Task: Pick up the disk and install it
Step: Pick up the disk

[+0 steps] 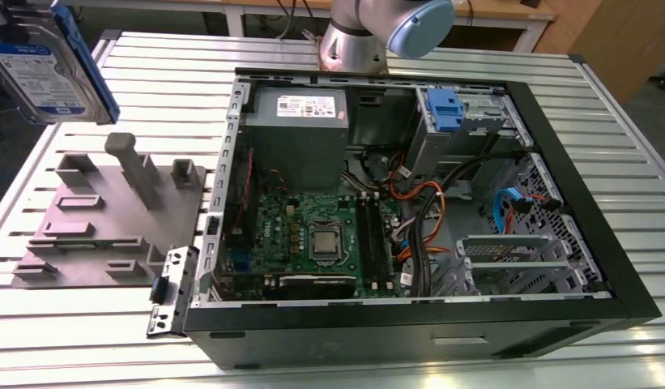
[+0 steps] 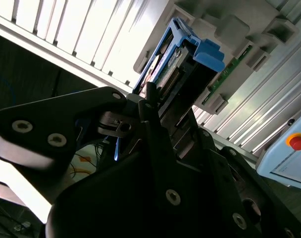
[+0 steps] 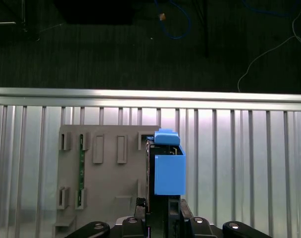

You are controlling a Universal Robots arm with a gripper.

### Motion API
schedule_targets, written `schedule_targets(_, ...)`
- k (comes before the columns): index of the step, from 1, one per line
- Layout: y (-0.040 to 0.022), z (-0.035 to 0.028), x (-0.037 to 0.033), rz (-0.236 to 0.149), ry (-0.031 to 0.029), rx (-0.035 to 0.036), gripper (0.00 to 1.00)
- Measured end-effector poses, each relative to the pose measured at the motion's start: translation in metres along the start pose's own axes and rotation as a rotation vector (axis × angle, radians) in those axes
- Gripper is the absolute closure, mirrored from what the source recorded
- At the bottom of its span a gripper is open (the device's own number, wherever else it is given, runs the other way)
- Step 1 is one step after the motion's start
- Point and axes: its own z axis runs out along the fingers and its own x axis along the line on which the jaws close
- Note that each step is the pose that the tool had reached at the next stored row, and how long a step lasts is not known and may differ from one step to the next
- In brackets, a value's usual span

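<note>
**Disk held clear of the fixture: carry it square and unhurried**

The gripper (image 3: 163, 210) has its jaws pinched on the disk (image 3: 169, 171). They grip one end of it, so most of the drive and its blue side rail reach out past the jaw tips. The second wrist view shows the same hold, with the gripper (image 2: 155, 106) clamped on the near end and the disk (image 2: 177, 69) running away from it. That leaves a long overhang beyond the jaws, so any sharp turn of the wrist would probably lever the drive in the grip. Slow, even motion suits this carry.

Beneath the jaws, with open air between, lies the grey fixture (image 3: 106, 173) and its upright posts. The disk looks clear of them, but a sideways move is safer at this height than lower down.

In the exterior view the disk (image 1: 40, 65) hangs high over the slatted table (image 1: 116, 348), label face showing. The open computer case (image 1: 419, 336) sits well apart from the jaws, past the fixture (image 1: 95, 235). Its blue clip with the metal cage (image 1: 445, 113) is on the far side of the case, with loose cables (image 1: 419, 211) nearby. The drive should be kept square to that bay and carried above the case wall, not skimmed over it
</note>
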Motion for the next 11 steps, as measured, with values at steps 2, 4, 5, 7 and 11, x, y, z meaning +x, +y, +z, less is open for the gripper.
schedule_targets(2,0.0000,-0.0004,-0.0003,0.000,0.0000,0.0000,0.65)
schedule_targets(4,0.0001,-0.0009,-0.0005,0.000,0.0000,0.0000,0.65)
schedule_targets(5,0.0001,-0.0011,-0.0006,0.000,-0.0001,0.0000,0.65)
schedule_targets(7,0.0001,-0.0016,-0.0009,0.000,-0.0001,0.0000,0.65)
schedule_targets(11,0.0001,-0.0026,-0.0012,0.000,-0.0003,0.0000,0.65)
